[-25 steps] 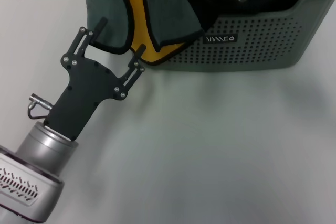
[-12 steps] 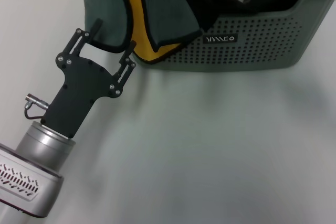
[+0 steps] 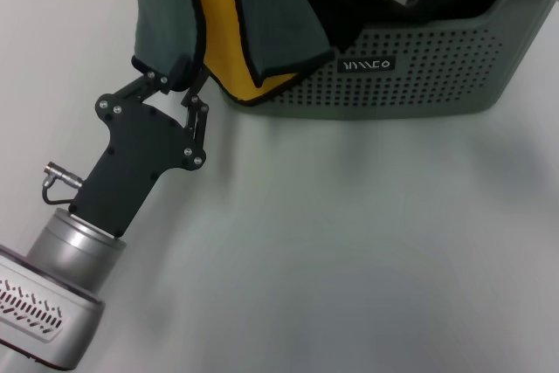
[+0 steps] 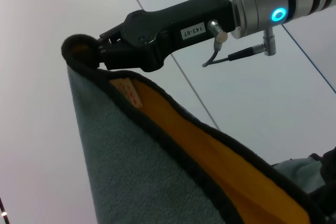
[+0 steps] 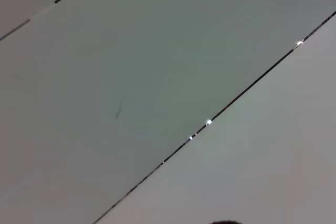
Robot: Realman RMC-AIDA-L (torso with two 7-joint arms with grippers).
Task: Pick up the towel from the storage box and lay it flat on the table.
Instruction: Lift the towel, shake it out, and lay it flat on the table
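My left gripper (image 3: pixel 175 85) is closing on the towel's (image 3: pixel 166 6) lower left corner; the cloth hangs up and away, draped over the box's (image 3: pixel 437 67) left end. Right gripper: can't tell, out of shot.

Towel and box colours around the left gripper

The towel (image 3: pixel 175 15) at the black left gripper (image 3: pixel 179 76) is grey-teal on its outer face, bright yellow on the inner fold, with thin black edging and a small pale tag with red marks. Beyond the gripper, the storage box (image 3: pixel 437 67) is sage grey-green, dotted with small round holes, carrying a black label with white lettering. The table (image 3: pixel 349 242) beneath is plain white.
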